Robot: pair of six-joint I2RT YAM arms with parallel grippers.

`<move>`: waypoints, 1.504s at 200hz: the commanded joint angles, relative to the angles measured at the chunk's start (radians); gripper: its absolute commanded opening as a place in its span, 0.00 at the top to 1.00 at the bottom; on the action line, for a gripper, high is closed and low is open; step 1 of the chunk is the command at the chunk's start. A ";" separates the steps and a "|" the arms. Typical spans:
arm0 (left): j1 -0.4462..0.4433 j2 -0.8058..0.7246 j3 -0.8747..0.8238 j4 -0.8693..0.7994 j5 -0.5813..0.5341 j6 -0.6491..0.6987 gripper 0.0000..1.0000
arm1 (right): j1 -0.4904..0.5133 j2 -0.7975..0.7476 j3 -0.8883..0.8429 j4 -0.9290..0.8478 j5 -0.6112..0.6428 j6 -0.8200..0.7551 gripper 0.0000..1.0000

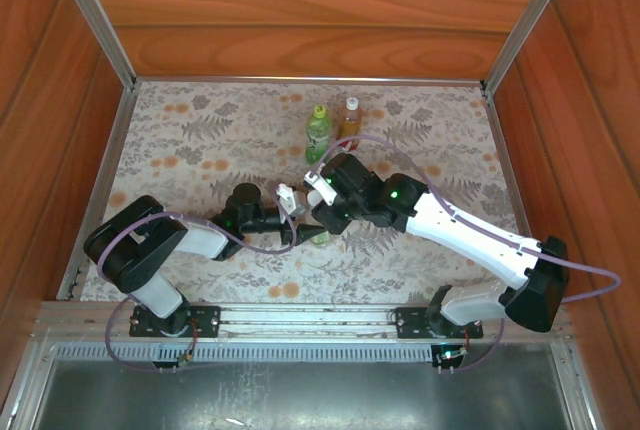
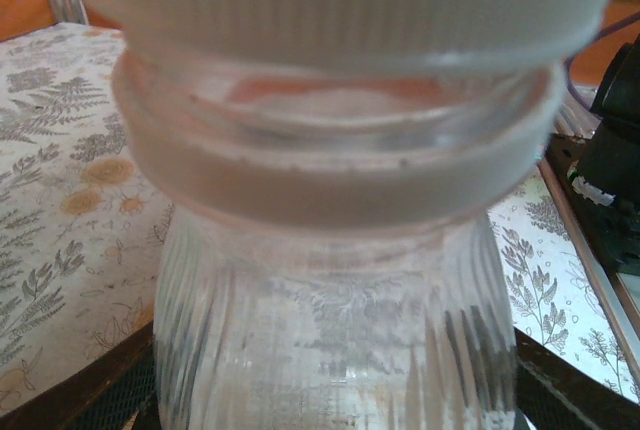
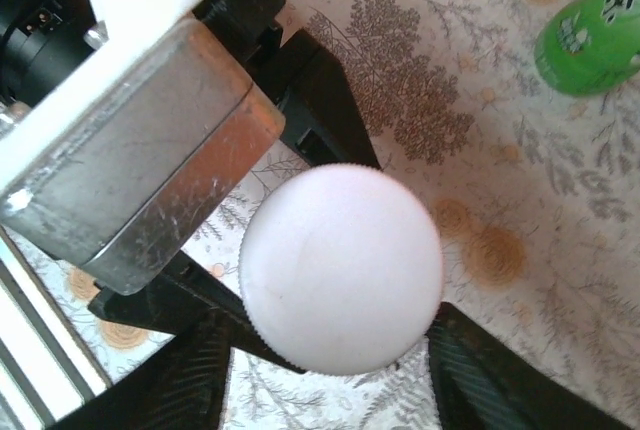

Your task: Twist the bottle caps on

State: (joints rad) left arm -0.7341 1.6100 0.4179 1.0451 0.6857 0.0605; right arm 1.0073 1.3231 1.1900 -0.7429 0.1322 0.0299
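Clear plastic, ribbed: I count one bottle. The clear bottle (image 2: 330,350) is pinched in the left gripper (image 1: 288,206) near the middle of the table (image 1: 180,150), with one white cap (image 3: 340,268) on its neck. The right gripper (image 3: 338,318) straddles that cap from above; I can't tell whether its fingers touch it. A green bottle (image 1: 318,132) and an amber bottle (image 1: 349,120) stand side by side at the back, each seemingly capped.

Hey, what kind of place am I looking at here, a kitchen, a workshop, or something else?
Probably a robot test cell: a left arm and a right arm bolted to a metal rail, wood-look panel walls on aluminium posts boxing it in, and a fern-print cloth as work surface.
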 commanded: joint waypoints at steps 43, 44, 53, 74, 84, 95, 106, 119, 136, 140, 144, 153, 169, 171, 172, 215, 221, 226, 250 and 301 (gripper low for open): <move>-0.006 0.007 0.024 -0.028 0.010 0.035 0.33 | -0.018 -0.166 -0.087 0.032 -0.099 0.007 0.28; -0.006 0.007 0.024 -0.029 0.010 0.036 0.33 | -0.020 -0.169 -0.088 0.032 -0.103 0.009 0.27; -0.006 0.002 0.028 -0.050 0.008 0.049 0.33 | -0.038 -0.200 -0.097 0.046 -0.126 0.032 0.27; -0.011 -0.012 0.041 -0.110 0.000 0.084 0.33 | -0.089 -0.255 -0.122 0.093 -0.157 0.112 0.28; -0.014 -0.019 0.045 -0.141 -0.005 0.101 0.33 | -0.119 -0.267 -0.132 0.131 -0.172 0.171 0.28; -0.018 -0.028 0.051 -0.175 -0.015 0.119 0.34 | -0.145 -0.263 -0.132 0.157 -0.188 0.232 0.29; -0.023 -0.036 0.053 -0.208 -0.024 0.139 0.33 | -0.167 -0.238 -0.112 0.152 -0.192 0.288 0.31; -0.029 -0.041 0.056 -0.238 -0.032 0.157 0.33 | -0.180 -0.194 -0.078 0.125 -0.202 0.328 0.34; -0.032 -0.035 0.060 -0.262 -0.041 0.176 0.33 | -0.185 -0.145 -0.053 0.106 -0.229 0.337 0.37; -0.031 -0.033 0.061 -0.266 -0.041 0.178 0.33 | -0.187 -0.136 -0.051 0.101 -0.229 0.338 0.38; -0.033 -0.029 0.062 -0.269 -0.040 0.181 0.33 | -0.188 -0.127 -0.048 0.095 -0.228 0.338 0.38; -0.034 -0.023 0.066 -0.275 -0.039 0.183 0.33 | -0.196 -0.109 -0.043 0.085 -0.233 0.340 0.41; -0.035 -0.015 0.071 -0.278 -0.034 0.185 0.33 | -0.202 -0.090 -0.047 0.091 -0.260 0.340 0.44; -0.035 -0.014 0.071 -0.279 -0.035 0.185 0.33 | -0.203 -0.089 -0.048 0.092 -0.263 0.341 0.44; -0.035 -0.014 0.072 -0.278 -0.034 0.185 0.33 | -0.203 -0.087 -0.048 0.094 -0.264 0.340 0.44; -0.035 -0.016 0.071 -0.285 -0.033 0.188 0.33 | -0.230 -0.069 -0.075 0.078 -0.270 0.347 0.56; -0.036 -0.017 0.071 -0.285 -0.031 0.189 0.33 | -0.232 -0.068 -0.080 0.077 -0.270 0.349 0.58; -0.034 -0.016 0.070 -0.286 -0.032 0.188 0.33 | -0.232 -0.068 -0.083 0.074 -0.268 0.348 0.59; -0.036 -0.018 0.070 -0.287 -0.033 0.189 0.33 | -0.236 -0.078 -0.103 0.066 -0.267 0.353 0.62; -0.035 -0.011 0.075 -0.288 -0.027 0.188 0.33 | -0.237 -0.058 -0.114 0.065 -0.337 0.340 0.64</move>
State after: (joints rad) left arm -0.7616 1.5787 0.4873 0.8322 0.6605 0.2173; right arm 0.7773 1.2362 1.0946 -0.6048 -0.1749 0.3771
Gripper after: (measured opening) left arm 0.671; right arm 0.374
